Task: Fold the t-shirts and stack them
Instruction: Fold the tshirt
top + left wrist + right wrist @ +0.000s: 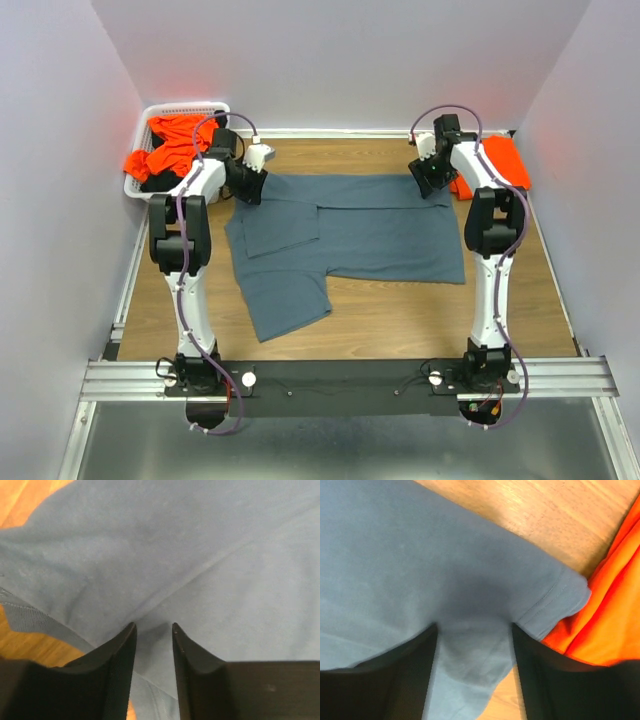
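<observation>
The spread t-shirt [350, 235] lies flat at the centre of the table [400, 320]. The basket [190, 108] stands at the far left corner with the heaped t-shirts [170, 145] inside. A lone t-shirt [510, 160] lies far right, just beside the spread t-shirt's corner. The left gripper [248, 185] is over its far left edge and the right gripper [430, 180] over its far right corner.

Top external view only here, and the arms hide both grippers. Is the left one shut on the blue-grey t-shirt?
Observer: No. The left gripper stands slightly open, tips down at the blue-grey t-shirt, with a crease running into the gap.
Operator: And the right?
Observer: The right gripper is wide open over the shirt's hemmed corner, which reaches the orange t-shirt.
</observation>
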`<action>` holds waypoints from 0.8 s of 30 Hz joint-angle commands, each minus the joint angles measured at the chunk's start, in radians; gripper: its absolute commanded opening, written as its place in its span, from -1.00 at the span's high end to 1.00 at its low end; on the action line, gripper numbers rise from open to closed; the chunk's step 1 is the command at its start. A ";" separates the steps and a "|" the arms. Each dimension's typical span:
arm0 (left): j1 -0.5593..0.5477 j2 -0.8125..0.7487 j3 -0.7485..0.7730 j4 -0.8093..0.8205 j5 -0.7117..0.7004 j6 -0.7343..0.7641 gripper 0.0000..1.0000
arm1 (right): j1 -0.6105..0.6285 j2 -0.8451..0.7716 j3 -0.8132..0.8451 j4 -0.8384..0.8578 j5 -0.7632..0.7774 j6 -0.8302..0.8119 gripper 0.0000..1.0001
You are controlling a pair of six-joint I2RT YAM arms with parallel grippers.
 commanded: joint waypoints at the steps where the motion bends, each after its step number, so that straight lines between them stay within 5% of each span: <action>1: 0.005 -0.174 0.030 -0.134 0.125 0.057 0.05 | 0.004 -0.147 -0.054 -0.032 -0.079 -0.006 -0.56; 2: 0.004 -0.207 0.015 -0.149 0.151 0.077 -0.07 | 0.005 -0.189 -0.080 -0.040 -0.094 -0.015 -0.80; 7: 0.004 -0.449 -0.188 -0.260 0.179 0.267 -0.21 | 0.005 -0.488 -0.343 -0.124 -0.168 -0.092 -0.85; 16: -0.019 -0.763 -0.669 -0.318 0.072 0.531 -0.04 | 0.013 -0.812 -0.853 -0.143 -0.070 -0.233 -0.11; 24: -0.065 -0.867 -0.855 -0.246 -0.057 0.551 -0.01 | 0.017 -0.939 -1.077 -0.064 -0.021 -0.259 0.04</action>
